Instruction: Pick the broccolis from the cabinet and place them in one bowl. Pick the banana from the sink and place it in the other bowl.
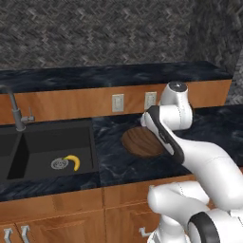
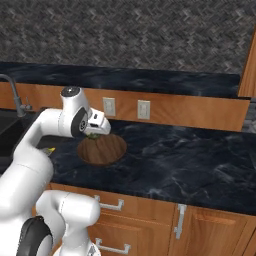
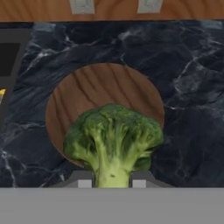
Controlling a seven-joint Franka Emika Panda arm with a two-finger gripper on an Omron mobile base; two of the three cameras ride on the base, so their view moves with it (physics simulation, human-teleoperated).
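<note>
My gripper (image 3: 112, 181) is shut on the pale stalk of a green broccoli (image 3: 113, 135), which hangs just above the near rim of the brown wooden bowl (image 3: 100, 87). From the right base view the gripper (image 2: 95, 134) hovers over the bowl's (image 2: 102, 150) back left edge, with a bit of green broccoli (image 2: 92, 135) under it. The bowl (image 1: 140, 142) rests on the dark marble counter, partly behind my arm. The yellow banana (image 1: 72, 162) lies beside the drain in the black sink (image 1: 47, 147). The second broccoli and the cream bowl are out of view.
A dark curved faucet (image 1: 14, 107) stands behind the sink at the left. Two wall outlets (image 1: 117, 102) sit on the wooden backsplash behind the bowl. A brown wooden cabinet side (image 2: 248, 65) rises at the far right. Wooden drawers (image 2: 150, 220) run below the counter.
</note>
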